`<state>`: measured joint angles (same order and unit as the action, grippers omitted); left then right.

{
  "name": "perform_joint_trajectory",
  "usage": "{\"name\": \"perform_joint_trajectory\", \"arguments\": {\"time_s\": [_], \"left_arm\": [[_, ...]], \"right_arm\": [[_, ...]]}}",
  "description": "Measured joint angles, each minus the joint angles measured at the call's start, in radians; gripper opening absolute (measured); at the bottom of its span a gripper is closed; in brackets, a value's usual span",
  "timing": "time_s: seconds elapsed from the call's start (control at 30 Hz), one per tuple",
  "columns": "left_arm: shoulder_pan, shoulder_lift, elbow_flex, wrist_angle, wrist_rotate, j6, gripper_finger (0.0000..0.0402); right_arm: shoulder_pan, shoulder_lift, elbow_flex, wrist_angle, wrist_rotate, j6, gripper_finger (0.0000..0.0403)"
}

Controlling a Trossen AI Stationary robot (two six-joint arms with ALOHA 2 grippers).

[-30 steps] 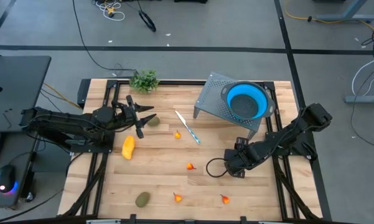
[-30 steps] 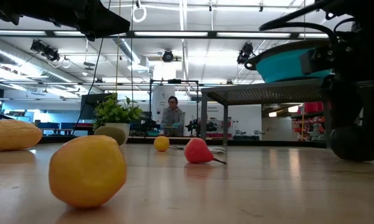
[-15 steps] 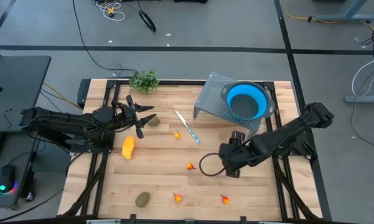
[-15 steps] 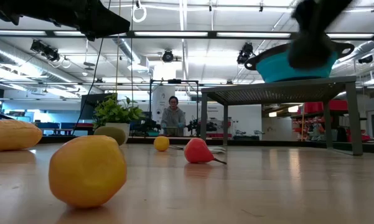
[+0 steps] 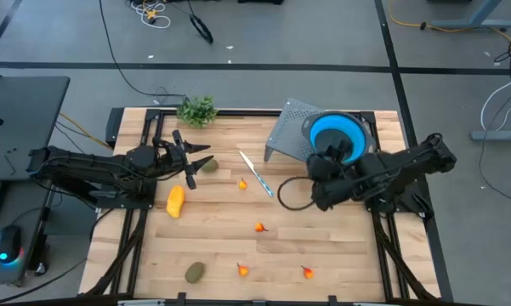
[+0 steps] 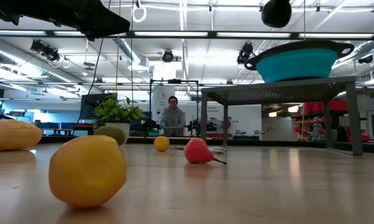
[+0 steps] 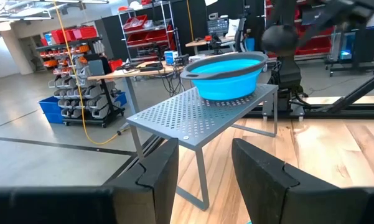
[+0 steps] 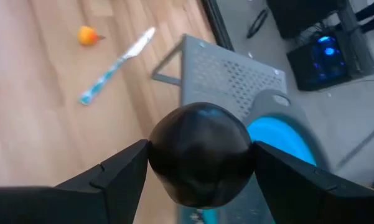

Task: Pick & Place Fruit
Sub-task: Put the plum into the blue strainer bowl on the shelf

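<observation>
Raised since earlier: glossy dark round fruit

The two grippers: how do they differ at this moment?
The right gripper is shut on the dark round fruit, held in the air by the blue bowl; the left gripper holds nothing, its fingers apart. The right is raised at the grey rack; the left waits by an olive-brown fruit. Both are dark and two-fingered.
</observation>
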<state>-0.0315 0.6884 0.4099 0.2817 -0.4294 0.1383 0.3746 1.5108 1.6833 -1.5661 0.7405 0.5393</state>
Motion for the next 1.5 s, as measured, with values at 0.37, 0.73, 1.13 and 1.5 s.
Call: {"name": "perform_joint_trajectory", "arguments": {"time_s": [0.37, 0.73, 1.13, 1.5], "left_arm": [[0.000, 0.000, 0.000, 0.000, 0.000, 0.000, 0.0158], [0.000, 0.000, 0.000, -0.009, 0.000, 0.000, 0.0158], [0.000, 0.000, 0.000, -0.014, 0.000, 0.000, 0.0158], [0.000, 0.000, 0.000, -0.014, 0.000, 0.012, 0.0158]], "right_arm": [[-0.196, -0.006, -0.011, -0.005, 0.026, -0.042, 0.0283], [-0.362, -0.016, -0.011, -0.005, -0.096, -0.106, 0.0283], [-0.519, -0.140, -0.020, -0.004, -0.357, -0.280, 0.0283], [-0.605, -0.207, -0.169, -0.004, -0.399, -0.331, 0.0285]]}}
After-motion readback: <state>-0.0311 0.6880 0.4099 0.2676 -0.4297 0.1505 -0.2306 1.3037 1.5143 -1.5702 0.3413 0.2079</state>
